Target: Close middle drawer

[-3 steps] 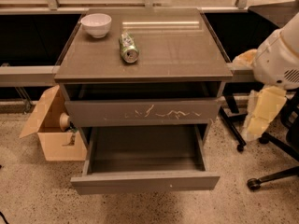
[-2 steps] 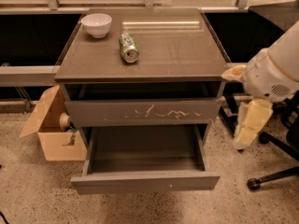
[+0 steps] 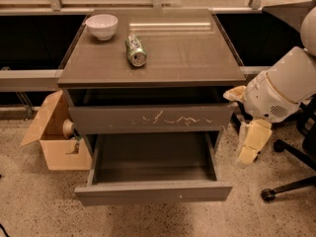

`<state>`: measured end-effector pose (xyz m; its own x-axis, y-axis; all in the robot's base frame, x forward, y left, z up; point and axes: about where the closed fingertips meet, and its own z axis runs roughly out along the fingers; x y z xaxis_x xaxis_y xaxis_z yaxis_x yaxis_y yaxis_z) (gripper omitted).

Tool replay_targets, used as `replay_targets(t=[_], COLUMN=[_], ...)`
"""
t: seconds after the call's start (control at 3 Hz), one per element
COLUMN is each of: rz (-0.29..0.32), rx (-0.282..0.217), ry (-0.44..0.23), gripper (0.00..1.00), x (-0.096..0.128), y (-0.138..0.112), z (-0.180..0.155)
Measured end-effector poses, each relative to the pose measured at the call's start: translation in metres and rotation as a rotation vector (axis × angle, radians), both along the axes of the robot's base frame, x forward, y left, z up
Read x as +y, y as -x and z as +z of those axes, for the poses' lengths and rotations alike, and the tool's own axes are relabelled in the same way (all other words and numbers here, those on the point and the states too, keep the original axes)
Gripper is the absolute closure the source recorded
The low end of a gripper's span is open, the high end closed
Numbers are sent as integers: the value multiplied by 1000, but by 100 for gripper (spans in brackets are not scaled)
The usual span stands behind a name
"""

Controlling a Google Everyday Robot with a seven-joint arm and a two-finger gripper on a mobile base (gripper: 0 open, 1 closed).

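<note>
The middle drawer (image 3: 153,192) is pulled far out of the grey-brown cabinet, and its flat front has a tiny white speck right of centre. Its inside (image 3: 154,157) shows nothing in it. Above it, the drawer front with white scratch marks (image 3: 150,118) stands slightly out. My gripper (image 3: 253,143), cream-coloured, hangs to the right of the cabinet, level with the open drawer's right side and apart from it. My white arm (image 3: 281,90) is above it at the right edge.
A white bowl (image 3: 102,26) and a can lying on its side (image 3: 136,51) sit on the cabinet top (image 3: 197,58). An open cardboard box (image 3: 52,137) stands on the floor to the left. An office chair base (image 3: 289,185) is at the lower right.
My arm and gripper have moved left and down, closer to the cabinet's right side. The drawers have not moved.
</note>
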<state>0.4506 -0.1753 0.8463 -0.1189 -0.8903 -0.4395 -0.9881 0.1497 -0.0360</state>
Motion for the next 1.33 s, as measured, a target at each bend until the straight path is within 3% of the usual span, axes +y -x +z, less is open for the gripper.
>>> replay_targets(t=[0.33, 0.67, 1.0, 1.33], rz=[27, 145, 224, 256], rx=[20, 58, 89, 143], ry=[-14, -66, -92, -103], gripper=[0, 0, 0, 0], x=[5, 26, 42, 49], y=[-1, 2, 9, 14], z=[-18, -84, -142, -203])
